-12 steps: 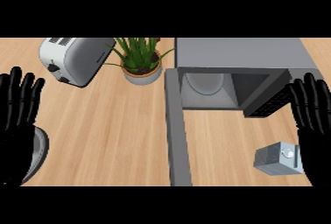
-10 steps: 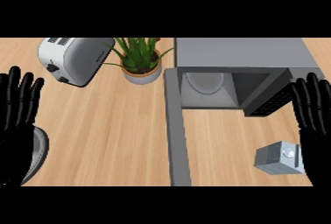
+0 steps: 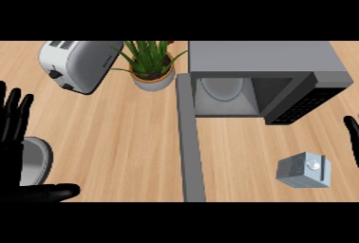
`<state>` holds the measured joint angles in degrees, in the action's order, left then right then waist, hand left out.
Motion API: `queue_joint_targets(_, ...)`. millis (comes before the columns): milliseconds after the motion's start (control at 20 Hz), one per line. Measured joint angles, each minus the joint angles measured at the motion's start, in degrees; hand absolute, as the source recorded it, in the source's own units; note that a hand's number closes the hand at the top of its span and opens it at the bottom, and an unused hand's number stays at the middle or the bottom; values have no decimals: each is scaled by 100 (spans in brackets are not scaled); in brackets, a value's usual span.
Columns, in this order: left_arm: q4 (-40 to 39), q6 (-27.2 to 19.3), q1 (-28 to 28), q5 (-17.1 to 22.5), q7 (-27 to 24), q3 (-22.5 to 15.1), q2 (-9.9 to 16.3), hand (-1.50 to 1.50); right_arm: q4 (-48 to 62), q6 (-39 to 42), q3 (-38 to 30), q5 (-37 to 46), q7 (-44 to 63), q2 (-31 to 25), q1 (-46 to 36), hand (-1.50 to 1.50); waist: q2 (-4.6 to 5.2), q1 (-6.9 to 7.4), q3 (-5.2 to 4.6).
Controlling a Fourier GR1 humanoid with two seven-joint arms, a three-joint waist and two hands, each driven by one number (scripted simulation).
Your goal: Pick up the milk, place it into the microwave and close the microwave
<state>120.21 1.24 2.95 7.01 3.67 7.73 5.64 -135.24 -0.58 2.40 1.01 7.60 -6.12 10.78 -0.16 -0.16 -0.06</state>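
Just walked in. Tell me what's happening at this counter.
Nothing is being held yet. The milk sits on the counter in front of the microwave, whose door stands open. The right robot hand shows only at the view's right edge, beside the milk but apart from it. The left robot hand rests open at the left edge, fingers up. A toaster and a potted plant stand behind.

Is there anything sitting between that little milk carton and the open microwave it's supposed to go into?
Nothing visible does. The milk carton stands on bare counter in front of the microwave, whose door is swung open to the left, so the opening faces it. The right hand shows at the right edge, beside the carton.
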Motion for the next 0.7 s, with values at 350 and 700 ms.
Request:
queue_joint_targets(350, 469, 415, 742, 570, 61, 384, 61, -150, -567, -89, 233, 262, 352, 161, 527, -150, 1, 19, 2)
queue_joint_targets(700, 853, 866, 1311, 1198, 56, 912, 167, -150, -393, -172, 139, 474, 134, 244, 948, -150, 2, 26, 5)
